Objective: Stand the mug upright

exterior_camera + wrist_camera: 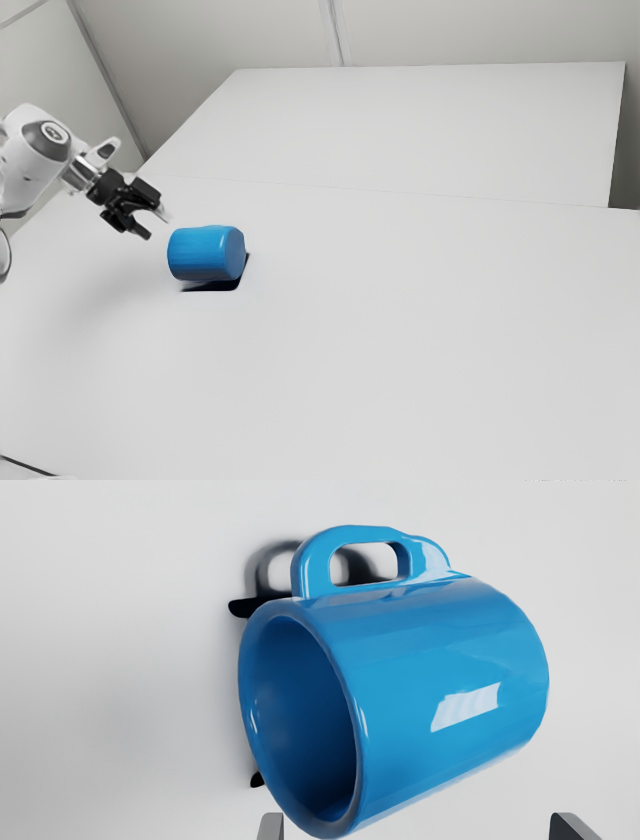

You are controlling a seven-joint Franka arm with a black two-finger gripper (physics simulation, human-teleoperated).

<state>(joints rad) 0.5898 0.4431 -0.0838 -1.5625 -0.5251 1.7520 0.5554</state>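
Pincer (pixel 155 225) is open, tips wide apart, near mouth (pixel 305 720) of mug (pixel 205 254). You'd prob. do best to straddle mug squarely, grip firmly, lift a bit, then rotate slowly, mouth up; it's round, so may roll. Mug's glossy blue, on its side, handle (pixel 370 533) sticking out, table (pixel 400 350) under it.

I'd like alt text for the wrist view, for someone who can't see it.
A glossy blue mug lies on its side on a pale table, its open mouth revealing a darker blue interior and its looped handle jutting from its side. In the foreground, the fingertips of an open end effector stand apart.
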